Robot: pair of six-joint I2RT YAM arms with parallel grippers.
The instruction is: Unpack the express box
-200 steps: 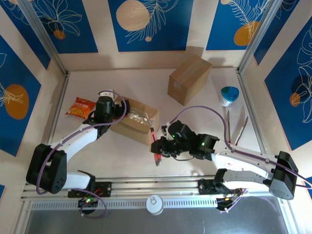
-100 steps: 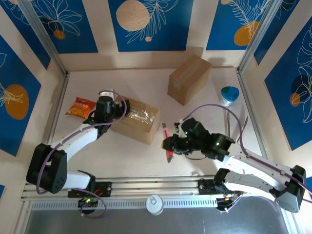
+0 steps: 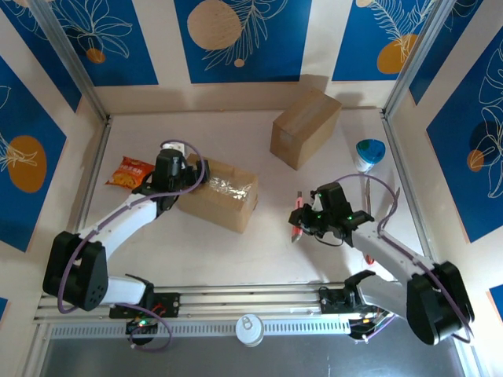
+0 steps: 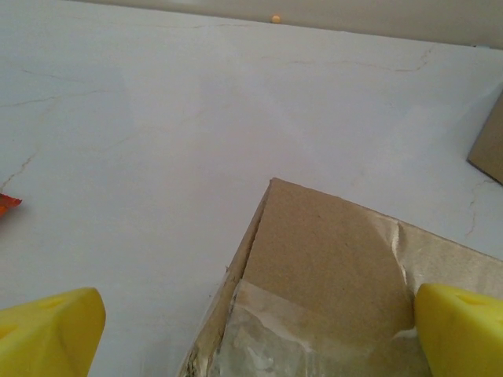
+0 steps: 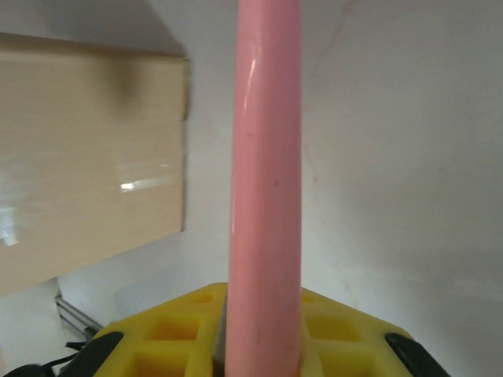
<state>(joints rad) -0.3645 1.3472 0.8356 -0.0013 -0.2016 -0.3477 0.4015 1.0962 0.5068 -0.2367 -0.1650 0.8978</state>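
1 taped box (image 3: 220,195) lies left of centre, seemingly unopened. The left claw (image 3: 181,174) stands wide open over its corner, holding nothing. The right claw (image 3: 305,221) grips a pink tool (image 3: 296,225), well apart from the box; cutting and emptying look left to do.

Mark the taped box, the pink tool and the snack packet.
taped box (image 3: 224,184), top external view, its taped top face.
pink tool (image 5: 265,157), right wrist view, mid-shaft.
snack packet (image 3: 130,172), top external view, its centre.

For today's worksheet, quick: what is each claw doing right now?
Left claw: open, holding nothing, at a corner of the taped box.
Right claw: shut on the pink tool.
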